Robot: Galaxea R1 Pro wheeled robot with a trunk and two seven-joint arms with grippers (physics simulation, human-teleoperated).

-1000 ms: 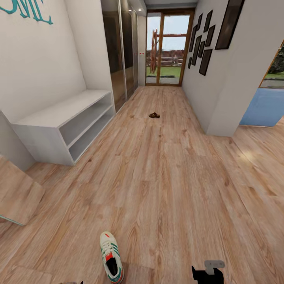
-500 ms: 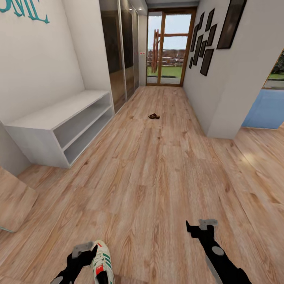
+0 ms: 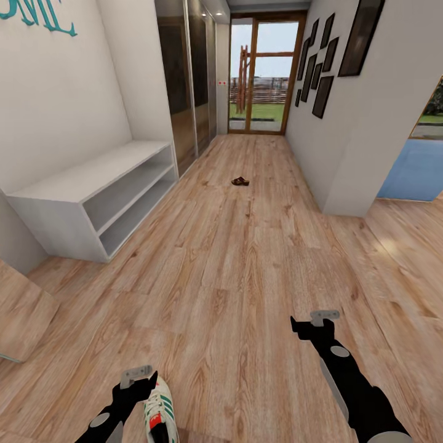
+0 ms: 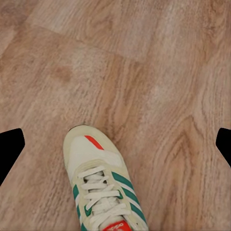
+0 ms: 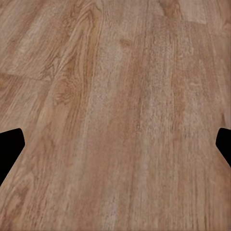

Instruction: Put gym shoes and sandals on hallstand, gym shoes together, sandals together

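A white-walled corridor with dark picture frames (image 3: 320, 67) ends at a sunlit glass door (image 3: 266, 74).

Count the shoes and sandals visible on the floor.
2. One cream-white lace-up sneaker with green stripes lies by the left end effector. One small brown sandal-like shape lies far down the corridor. Others may be out of frame.

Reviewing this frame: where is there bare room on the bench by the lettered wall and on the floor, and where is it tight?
The white bench shows a bare top and two bare shelf openings. The wood floor is bare from the bench across to the right wall, with a brown sandal far down the corridor. The one tight spot is near the left gripper, beside the sneaker. Bare planks lie under the right gripper.
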